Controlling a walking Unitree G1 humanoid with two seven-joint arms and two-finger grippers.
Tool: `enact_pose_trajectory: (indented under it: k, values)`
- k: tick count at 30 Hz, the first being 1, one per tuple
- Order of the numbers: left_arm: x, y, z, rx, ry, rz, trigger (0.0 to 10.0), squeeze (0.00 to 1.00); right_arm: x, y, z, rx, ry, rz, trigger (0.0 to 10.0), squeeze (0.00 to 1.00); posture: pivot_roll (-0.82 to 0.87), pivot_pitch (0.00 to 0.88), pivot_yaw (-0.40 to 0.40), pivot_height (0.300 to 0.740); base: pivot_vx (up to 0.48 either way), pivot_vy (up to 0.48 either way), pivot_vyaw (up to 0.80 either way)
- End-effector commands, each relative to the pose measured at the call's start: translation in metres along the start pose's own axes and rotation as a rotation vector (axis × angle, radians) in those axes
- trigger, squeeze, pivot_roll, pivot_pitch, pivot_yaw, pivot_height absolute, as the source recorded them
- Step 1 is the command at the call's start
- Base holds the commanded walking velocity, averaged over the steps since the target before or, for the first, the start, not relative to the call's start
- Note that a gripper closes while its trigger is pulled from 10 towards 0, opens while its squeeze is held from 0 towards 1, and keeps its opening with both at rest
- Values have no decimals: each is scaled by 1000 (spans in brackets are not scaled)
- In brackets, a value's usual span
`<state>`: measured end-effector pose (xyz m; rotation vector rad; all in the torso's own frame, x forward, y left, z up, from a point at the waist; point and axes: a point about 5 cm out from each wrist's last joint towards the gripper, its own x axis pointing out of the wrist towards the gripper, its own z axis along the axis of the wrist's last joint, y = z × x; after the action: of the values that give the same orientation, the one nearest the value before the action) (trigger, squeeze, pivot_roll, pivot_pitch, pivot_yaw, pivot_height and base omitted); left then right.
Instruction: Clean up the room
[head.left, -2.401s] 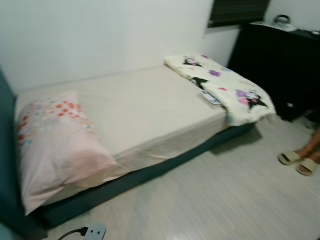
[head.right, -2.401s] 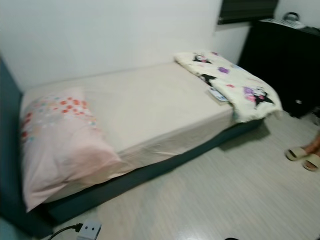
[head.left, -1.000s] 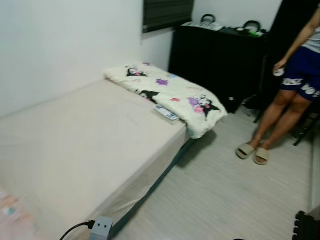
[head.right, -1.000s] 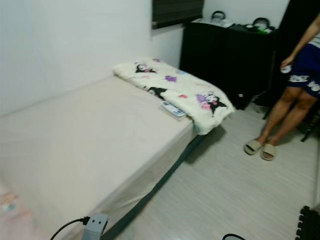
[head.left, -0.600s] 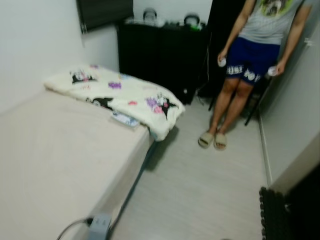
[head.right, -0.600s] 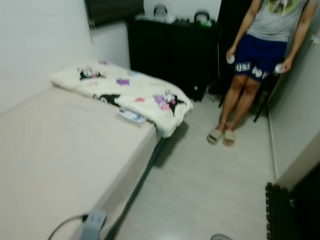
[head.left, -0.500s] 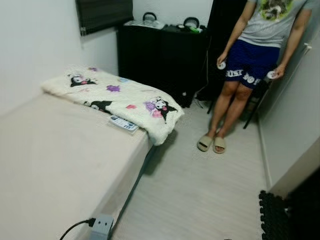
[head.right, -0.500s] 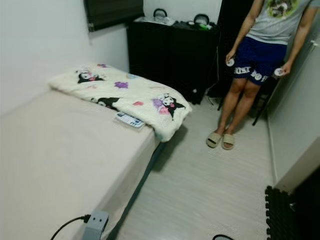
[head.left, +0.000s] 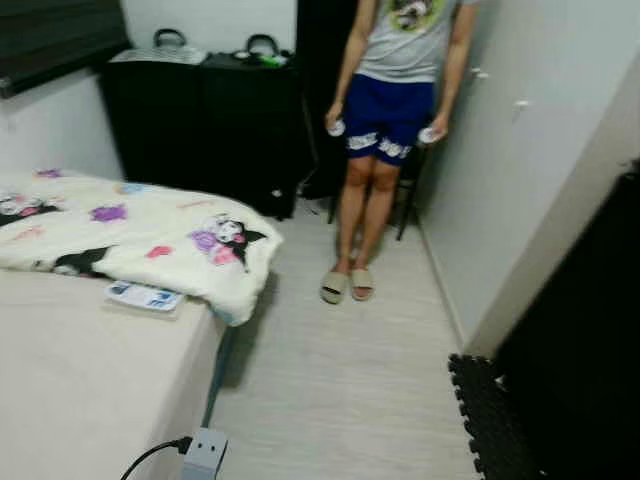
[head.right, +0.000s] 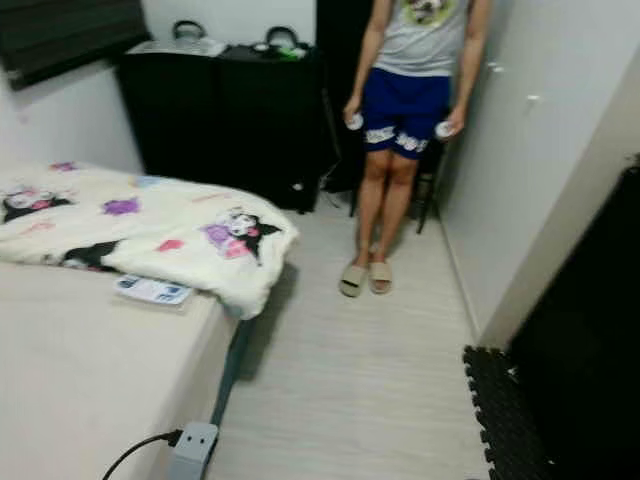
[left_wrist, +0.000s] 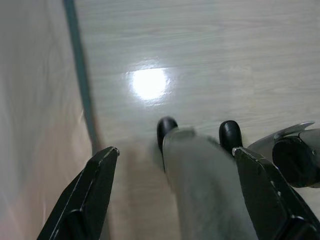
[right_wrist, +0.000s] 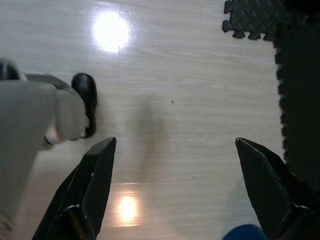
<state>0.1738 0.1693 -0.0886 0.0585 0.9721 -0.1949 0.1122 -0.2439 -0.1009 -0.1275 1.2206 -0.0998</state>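
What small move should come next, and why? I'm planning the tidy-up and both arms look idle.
Probably keep turning right, away from the bed. The folded cartoon-print blanket lies at its foot, one corner hanging over the edge, with a small flat packet on the sheet beside it. The left gripper and right gripper hang open over bare floor, and a person stands ahead.
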Motion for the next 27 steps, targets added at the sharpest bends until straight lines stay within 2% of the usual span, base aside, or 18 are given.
enact_pose_trajectory:
  k: [1,3,9,12,15,18,23,27]
  values:
    - [0,3,1,9,6,3,10000,0,1,9,0,1,9,14,10000,0,79,0,-40,740,304,0,-769]
    - [0,2,2,7,3,1,10000,0,2,19,6,1,1,26,10000,0,79,0,-41,740,300,0,-769]
    - [1,2,3,2,-1,-1,10000,0,3,32,12,1,-17,41,10000,0,79,0,-43,740,300,0,-769]
    - [1,1,4,1,-3,-2,10000,0,3,35,14,11,-25,43,10000,0,78,0,-44,740,301,0,-735]
    - [1,0,4,0,-4,-4,10000,0,3,35,15,15,-38,44,10000,0,77,0,-45,740,296,0,0]
    - [1,0,5,-1,-4,-5,10000,0,3,29,14,13,-38,38,10000,0,76,0,-45,740,298,0,0]
    - [1,-1,4,1,-2,-7,10000,0,1,7,7,-12,-35,31,10000,0,77,0,-47,740,295,0,0]
    - [1,-1,4,4,1,-8,10000,0,0,2,5,-13,-32,39,10000,0,77,0,-48,740,296,0,342]
